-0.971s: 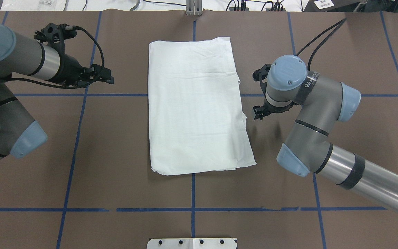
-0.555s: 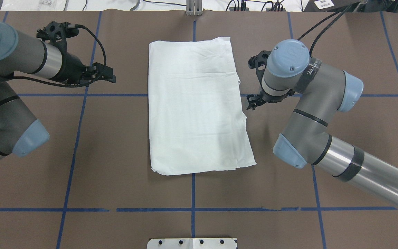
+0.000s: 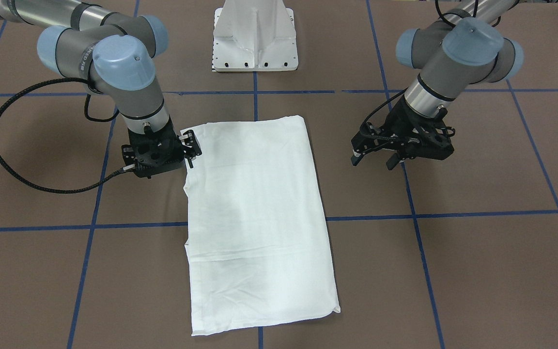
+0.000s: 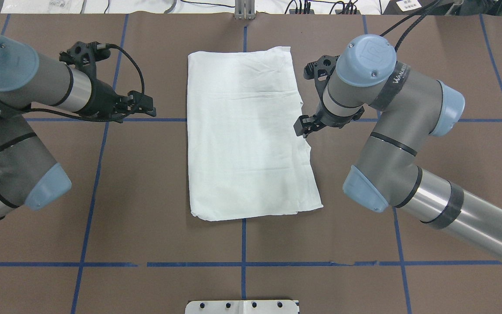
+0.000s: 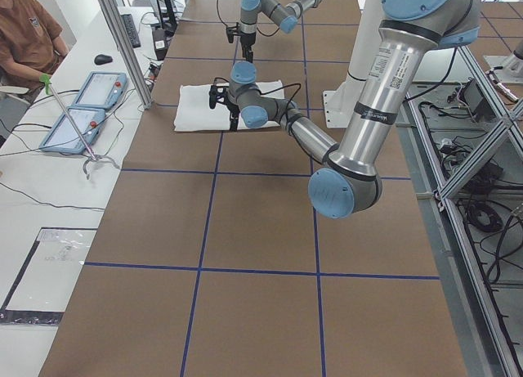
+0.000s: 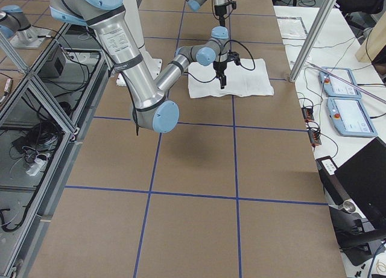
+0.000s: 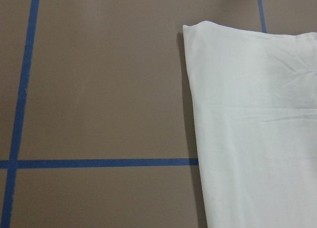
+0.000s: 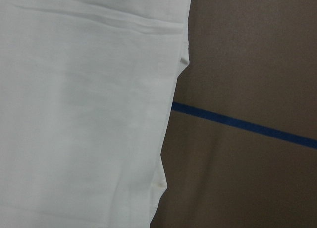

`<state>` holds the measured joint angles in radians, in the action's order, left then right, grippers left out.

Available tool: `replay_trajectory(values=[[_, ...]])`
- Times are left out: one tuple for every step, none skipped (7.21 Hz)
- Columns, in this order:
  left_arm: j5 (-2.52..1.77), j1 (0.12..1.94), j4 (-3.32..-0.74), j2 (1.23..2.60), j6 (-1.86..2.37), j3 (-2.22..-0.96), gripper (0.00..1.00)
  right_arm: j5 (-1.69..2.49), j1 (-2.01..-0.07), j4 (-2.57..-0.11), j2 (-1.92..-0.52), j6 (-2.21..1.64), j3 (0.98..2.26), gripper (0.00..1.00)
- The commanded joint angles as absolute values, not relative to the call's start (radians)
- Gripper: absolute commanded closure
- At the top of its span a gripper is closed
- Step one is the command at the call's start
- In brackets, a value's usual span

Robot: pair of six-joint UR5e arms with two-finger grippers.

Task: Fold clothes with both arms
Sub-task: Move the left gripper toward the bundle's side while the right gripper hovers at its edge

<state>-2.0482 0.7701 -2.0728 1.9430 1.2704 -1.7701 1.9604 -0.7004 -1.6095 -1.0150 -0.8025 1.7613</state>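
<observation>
The white shirt (image 4: 246, 131) lies folded into a flat rectangle in the middle of the brown table; no print or collar shows. It also shows in the front view (image 3: 255, 213), the left wrist view (image 7: 257, 114) and the right wrist view (image 8: 84, 114). My right gripper (image 4: 304, 126) hangs low at the shirt's right edge, about halfway along it, jaws apart and empty; the front view shows it too (image 3: 190, 148). My left gripper (image 4: 145, 107) is open and empty, a hand's width left of the shirt, and appears in the front view (image 3: 373, 161).
The white metal pedestal (image 3: 255, 36) stands at the robot's side of the table. Blue tape lines (image 4: 103, 120) cross the brown surface. In the exterior left view a person (image 5: 24, 33) sits by control tablets (image 5: 82, 107) on a side table.
My right gripper has moved left and away from the robot, up to the shirt's right edge. My left gripper has shifted slightly right and nearer, toward the shirt. The shirt has not moved.
</observation>
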Motion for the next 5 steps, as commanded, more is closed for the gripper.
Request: replay_trajectory(values=[[-2.023,0.62,-2.071,1.942,1.53,-1.787,0.0,2.044,-0.703,-1.618,-1.083,-0.888,1.873,0.0],[-1.996,0.556,-2.069,1.947,1.64,-1.802,0.0,2.042,-0.704,-1.617,-1.092,-0.919,1.885,0.0],[-1.885,0.428,-2.062,1.965,1.755,-1.798,0.0,2.042,-0.703,-1.612,-1.109,-0.922,1.914,0.0],[-1.852,0.398,-2.031,1.971,1.773,-1.798,0.0,2.042,-0.701,-1.612,-1.108,-0.925,1.919,0.0],[-1.848,0.394,-2.022,1.968,1.796,-1.799,0.0,2.04,-0.7,-1.612,-1.106,-0.942,1.917,0.0]])
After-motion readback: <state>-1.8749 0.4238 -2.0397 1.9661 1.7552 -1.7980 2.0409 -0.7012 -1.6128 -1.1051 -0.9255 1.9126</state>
